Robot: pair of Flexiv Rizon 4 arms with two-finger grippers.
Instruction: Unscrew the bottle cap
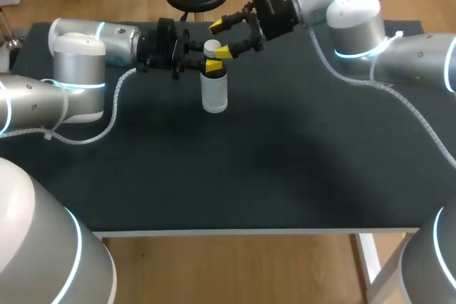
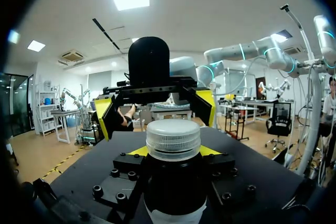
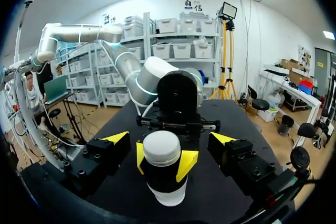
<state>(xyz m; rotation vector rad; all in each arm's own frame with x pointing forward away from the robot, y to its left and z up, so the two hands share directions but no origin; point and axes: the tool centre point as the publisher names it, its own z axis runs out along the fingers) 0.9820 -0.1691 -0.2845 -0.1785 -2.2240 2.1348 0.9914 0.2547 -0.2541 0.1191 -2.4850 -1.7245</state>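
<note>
I see one bottle [image 1: 214, 95] upright on the black table [image 1: 285, 169], my left gripper [image 3: 163, 161] clamped on its body just under its single white cap [image 1: 211, 47], my right gripper [image 1: 220, 39] spread wide either side of that cap, holding nothing.

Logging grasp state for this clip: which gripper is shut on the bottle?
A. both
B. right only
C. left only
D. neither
C: the left gripper presses its yellow tips on the bottle from both sides just below the cap, while the right gripper has its fingers wide apart, clear of it.
</note>
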